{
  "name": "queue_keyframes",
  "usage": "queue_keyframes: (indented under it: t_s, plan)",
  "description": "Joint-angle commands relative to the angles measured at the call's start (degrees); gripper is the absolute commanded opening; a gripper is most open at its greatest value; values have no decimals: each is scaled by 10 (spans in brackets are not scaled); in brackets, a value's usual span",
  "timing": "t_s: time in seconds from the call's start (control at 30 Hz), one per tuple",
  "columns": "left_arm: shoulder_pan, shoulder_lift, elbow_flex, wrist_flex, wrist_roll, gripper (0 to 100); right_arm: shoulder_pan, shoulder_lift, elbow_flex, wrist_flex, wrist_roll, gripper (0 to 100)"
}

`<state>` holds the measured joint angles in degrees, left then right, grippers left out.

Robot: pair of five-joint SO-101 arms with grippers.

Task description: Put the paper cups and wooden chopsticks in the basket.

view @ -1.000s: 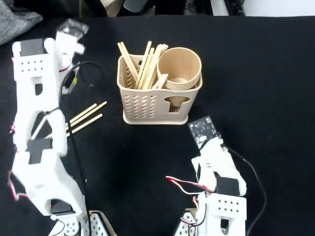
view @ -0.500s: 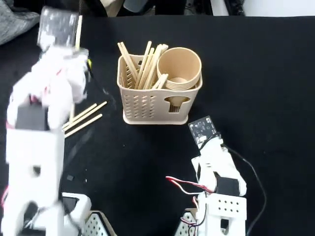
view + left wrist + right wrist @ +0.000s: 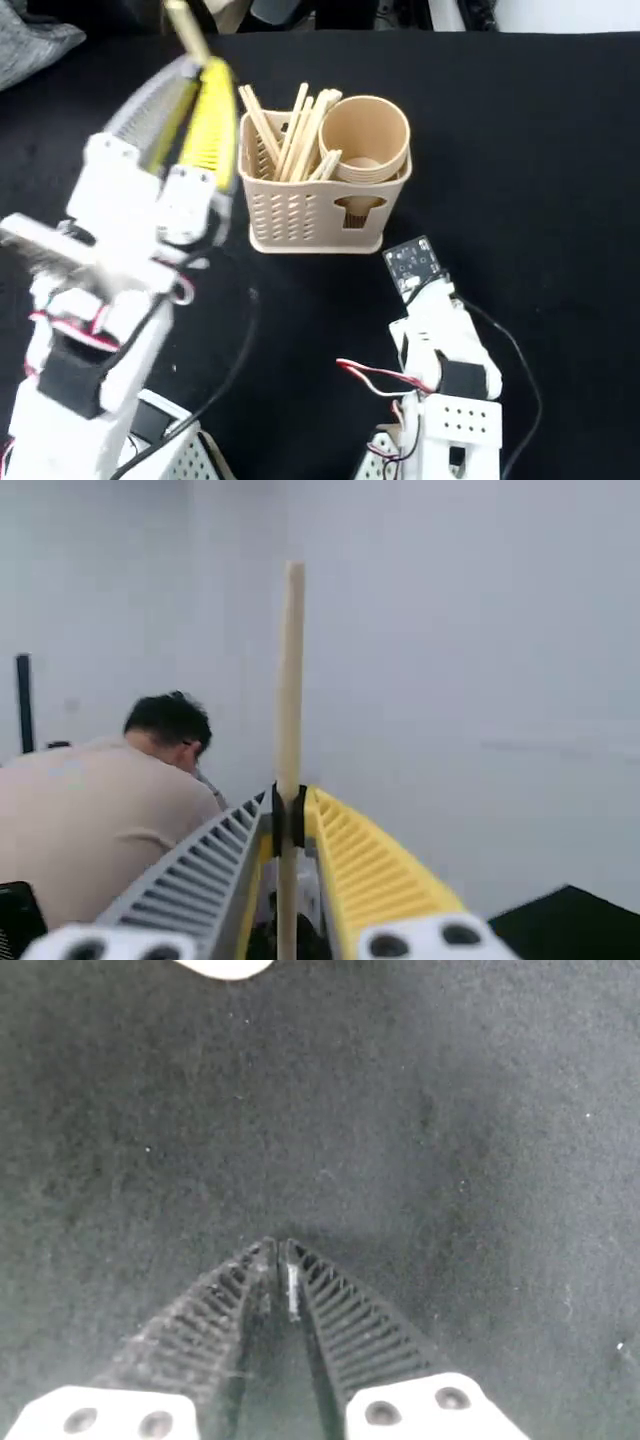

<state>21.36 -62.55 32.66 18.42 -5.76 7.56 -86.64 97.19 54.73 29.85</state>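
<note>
One chopstick (image 3: 187,27) held aloft, basket (image 3: 300,215) stocked.
High view: near the black-cloth table's (image 3: 540,150) far edge, the beige slotted plastic basket holds stacked paper cups (image 3: 365,135) and several chopsticks (image 3: 290,135); the left gripper (image 3: 200,75) is raised beside it. Left wrist view: ribbed grey and yellow fingers (image 3: 350,860) pinch the round wooden stick before a pale wall (image 3: 480,630). Right wrist view: the right gripper (image 3: 277,1252), pressed together, over cloth.

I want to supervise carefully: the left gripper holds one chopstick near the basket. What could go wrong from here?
The left gripper pinches the chopstick only at its tips, so it may swivel or slip. The basket is crowded on its chopstick side with leaning sticks; the new one could catch and fall outside.
</note>
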Motion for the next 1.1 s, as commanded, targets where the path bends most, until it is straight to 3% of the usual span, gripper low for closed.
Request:
queue_keyframes:
  t_s: [0.0, 0.23, 0.33, 0.47, 0.6, 0.9, 1.07]
  plan:
    - [38, 36, 0, 10, 5, 29, -6, -5, 0, 1, -2, 12]
    - [-4, 97, 109, -63, 6, 29, -6, -5, 0, 1, -2, 12]
    - [-7, 99, 133, -48, 10, 29, -6, -5, 0, 1, -2, 12]
    - [30, 98, 131, 43, 31, 53, -6, -5, 0, 1, -2, 12]
    - [44, 78, 116, 152, 52, 220, -6, -5, 0, 1, -2, 12]
    - [-71, 62, -109, 418, 71, 231, -6, -5, 0, 1, -2, 12]
    - [-153, 63, -177, 550, 21, 230, -6, -5, 0, 1, -2, 12]
